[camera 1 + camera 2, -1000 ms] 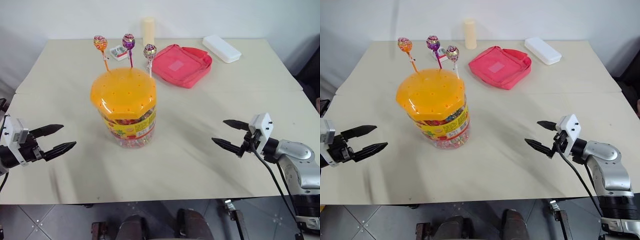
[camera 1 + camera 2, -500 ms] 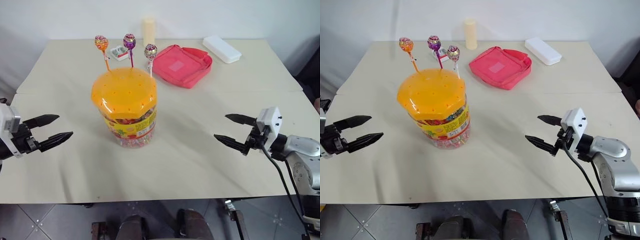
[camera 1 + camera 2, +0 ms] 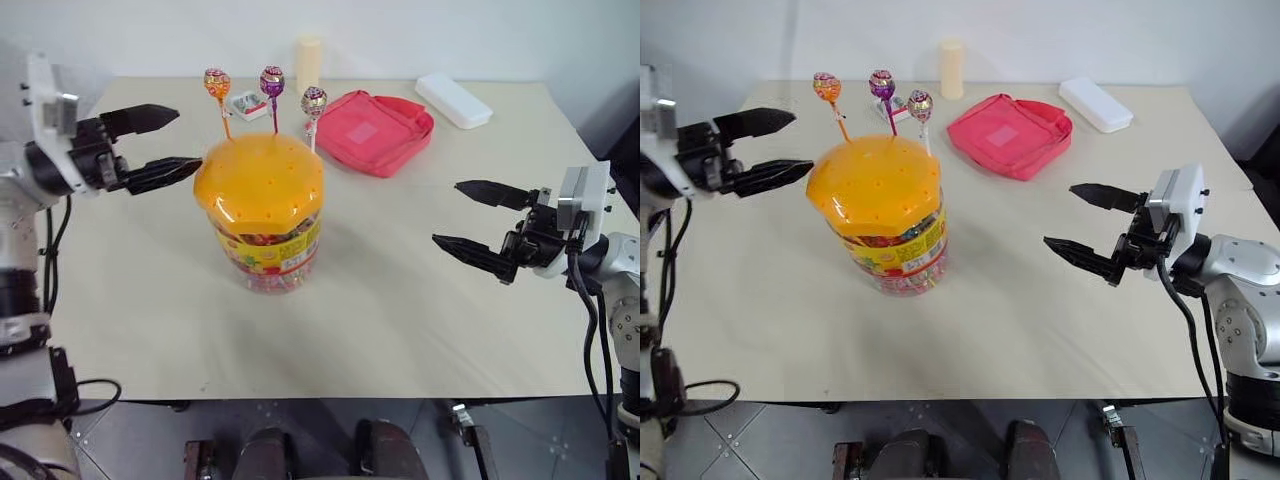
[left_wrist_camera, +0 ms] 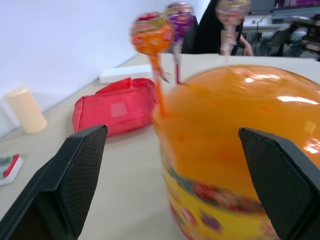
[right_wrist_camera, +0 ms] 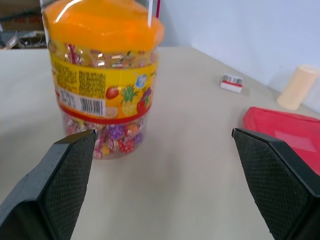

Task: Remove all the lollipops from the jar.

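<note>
The jar (image 3: 262, 215) stood left of centre on the beige table (image 3: 400, 320), orange lid on, with all three lollipops (image 3: 272, 82) stuck upright in the far edge of the lid: an orange one (image 3: 215, 83), a purple one, and a silvery one (image 3: 314, 101). The left gripper (image 3: 168, 142) hung at upper left beside the lid, fingers spread wide, holding nothing, not touching jar or sticks. The right gripper (image 3: 475, 217) sat at mid right, well apart from the jar, fingers also wide and empty. In the left wrist view the jar's base was cut off and blurred, and the silvery lollipop's head was clipped by the frame's top edge; a dark figure showed behind it, too vague to make out. The right wrist view showed the label with barcode and the sweets behind the clear wall, but the lollipop heads were cut off there, only sticks showing. The head views added a red pouch (image 3: 375, 130), a white box (image 3: 453, 98), a pale cylinder (image 3: 308, 63) and a small packet (image 3: 246, 104) at the far side.
</note>
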`<move>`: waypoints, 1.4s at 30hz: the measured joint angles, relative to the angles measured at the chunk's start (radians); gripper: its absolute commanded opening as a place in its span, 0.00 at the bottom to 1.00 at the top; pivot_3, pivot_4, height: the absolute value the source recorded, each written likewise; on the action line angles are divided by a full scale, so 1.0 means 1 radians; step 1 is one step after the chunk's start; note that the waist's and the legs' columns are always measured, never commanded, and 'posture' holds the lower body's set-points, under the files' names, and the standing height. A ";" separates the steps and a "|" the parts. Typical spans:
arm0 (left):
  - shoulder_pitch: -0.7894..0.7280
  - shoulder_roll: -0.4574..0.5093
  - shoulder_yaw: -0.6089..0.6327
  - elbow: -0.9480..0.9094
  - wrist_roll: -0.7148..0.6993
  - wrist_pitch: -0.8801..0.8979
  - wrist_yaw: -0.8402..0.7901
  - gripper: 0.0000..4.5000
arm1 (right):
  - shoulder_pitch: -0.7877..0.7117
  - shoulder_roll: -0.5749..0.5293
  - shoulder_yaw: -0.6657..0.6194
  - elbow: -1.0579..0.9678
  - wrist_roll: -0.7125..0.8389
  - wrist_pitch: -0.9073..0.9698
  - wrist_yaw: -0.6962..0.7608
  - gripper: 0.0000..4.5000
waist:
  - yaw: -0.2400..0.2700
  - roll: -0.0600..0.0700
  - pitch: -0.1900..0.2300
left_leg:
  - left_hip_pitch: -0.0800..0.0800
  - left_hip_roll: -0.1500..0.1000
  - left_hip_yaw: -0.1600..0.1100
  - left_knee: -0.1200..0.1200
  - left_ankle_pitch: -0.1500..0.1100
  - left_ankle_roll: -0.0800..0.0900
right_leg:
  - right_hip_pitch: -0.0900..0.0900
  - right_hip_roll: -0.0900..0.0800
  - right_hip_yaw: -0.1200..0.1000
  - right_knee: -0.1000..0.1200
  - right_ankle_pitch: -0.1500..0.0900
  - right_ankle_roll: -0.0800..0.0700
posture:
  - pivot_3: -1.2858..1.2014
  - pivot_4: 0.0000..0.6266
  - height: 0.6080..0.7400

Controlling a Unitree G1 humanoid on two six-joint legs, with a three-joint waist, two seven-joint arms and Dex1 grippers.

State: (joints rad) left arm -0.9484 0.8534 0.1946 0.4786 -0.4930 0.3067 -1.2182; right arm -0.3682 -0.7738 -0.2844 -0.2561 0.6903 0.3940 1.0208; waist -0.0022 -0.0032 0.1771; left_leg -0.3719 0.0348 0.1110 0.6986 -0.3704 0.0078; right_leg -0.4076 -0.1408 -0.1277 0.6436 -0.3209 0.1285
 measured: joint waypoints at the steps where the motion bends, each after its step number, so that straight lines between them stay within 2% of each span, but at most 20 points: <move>1: -0.034 -0.018 -0.008 0.045 0.013 -0.021 -0.006 0.99 | 0.004 0.002 -0.001 -0.010 0.002 0.001 -0.008 1.00 | 0.000 0.000 0.000 | 0.000 0.000 0.000 0.000 0.000 0.000 | 0.000 0.000 0.000 0.000 0.000 0.000 | 0.52 0.24 1.00; 9: -0.226 -0.117 -0.050 0.333 0.107 -0.153 -0.028 0.99 | 0.023 0.006 -0.006 -0.056 0.020 0.003 -0.059 1.00 | 0.003 -0.001 0.001 | -0.001 -0.001 -0.002 0.001 0.000 0.001 | 0.000 -0.001 -0.002 0.000 0.000 0.000 | 0.52 0.24 1.00; 10: -0.249 -0.133 -0.050 0.365 0.113 -0.166 -0.034 0.95 | 0.034 0.006 -0.008 -0.061 0.023 0.003 -0.066 1.00 | 0.003 -0.002 0.001 | -0.002 -0.002 -0.002 0.001 0.000 0.001 | 0.000 -0.001 -0.002 0.000 0.000 0.000 | 0.52 0.24 1.00; 12: -0.276 -0.147 -0.057 0.380 0.123 -0.172 -0.054 0.87 | 0.053 0.006 -0.015 -0.073 0.025 0.003 -0.082 1.00 | 0.002 -0.003 0.001 | -0.003 -0.002 -0.003 0.002 0.000 0.001 | 0.000 -0.002 -0.003 0.000 0.000 0.000 | 0.52 0.24 1.00; 25: -0.303 -0.171 -0.060 0.403 0.143 -0.166 -0.158 0.00 | 0.105 0.005 -0.050 -0.100 0.026 0.000 -0.119 1.00 | -0.002 -0.003 0.002 | -0.003 -0.002 -0.004 0.001 0.000 0.001 | 0.000 -0.002 -0.004 0.000 0.000 0.000 | 0.52 0.24 1.00; 34: -0.350 -0.157 -0.021 0.372 0.132 -0.135 -0.134 0.00 | 0.101 0.005 -0.050 -0.093 0.021 -0.003 -0.106 1.00 | -0.002 -0.004 0.002 | -0.003 -0.002 -0.005 0.002 0.000 0.001 | 0.000 -0.002 -0.004 0.000 0.000 0.000 | 0.52 0.24 1.00; 40: -0.396 -0.099 0.014 0.295 0.137 -0.053 0.033 0.00 | 0.046 -0.001 -0.045 -0.050 0.012 -0.021 -0.068 1.00 | -0.003 -0.005 0.003 | -0.003 -0.002 -0.006 0.002 0.000 0.001 | 0.000 -0.003 -0.004 0.000 0.000 0.000 | 0.52 0.24 1.00; 42: -0.385 -0.053 -0.001 0.270 0.168 0.058 0.114 0.00 | 0.026 -0.001 -0.042 -0.040 0.017 -0.026 -0.034 1.00 | -0.003 -0.005 0.003 | -0.003 -0.002 -0.006 0.002 0.000 0.001 | 0.000 -0.003 -0.004 0.000 0.000 0.000 | 0.52 0.24 1.00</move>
State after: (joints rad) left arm -1.3338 0.8006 0.1939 0.7482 -0.3253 0.3644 -1.1046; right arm -0.3418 -0.7750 -0.3268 -0.2961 0.7071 0.3683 0.9866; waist -0.0057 -0.0080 0.1798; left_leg -0.3748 0.0323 0.1054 0.7001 -0.3708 0.0089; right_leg -0.4074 -0.1434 -0.1318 0.6441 -0.3207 0.1288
